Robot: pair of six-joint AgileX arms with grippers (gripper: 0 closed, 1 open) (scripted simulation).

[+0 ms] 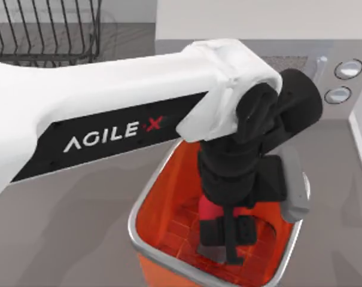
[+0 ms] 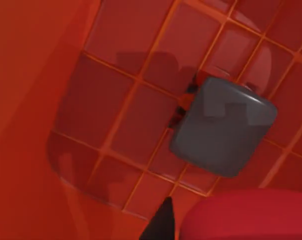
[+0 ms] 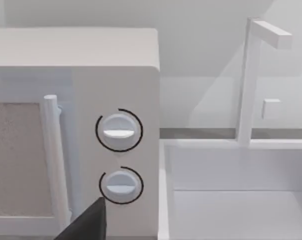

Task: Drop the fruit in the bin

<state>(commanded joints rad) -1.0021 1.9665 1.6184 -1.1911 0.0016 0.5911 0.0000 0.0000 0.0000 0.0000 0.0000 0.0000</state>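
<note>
My left gripper clenches the fruit inside the bin (orange, tiled floor).

Grey table, wire rack, microwave, white sink.

Microwave front beside a white sink.

The microwave's pale body has a flat top, a mesh-grey door window and an upright bar handle just beside it. Two round knobs sit one above the other on its control panel: the upper knob and the lower knob. The sink's rim touches the microwave's side, and a thin angular tap rises from its back edge. A dark fingertip juts in below the knobs.
</note>
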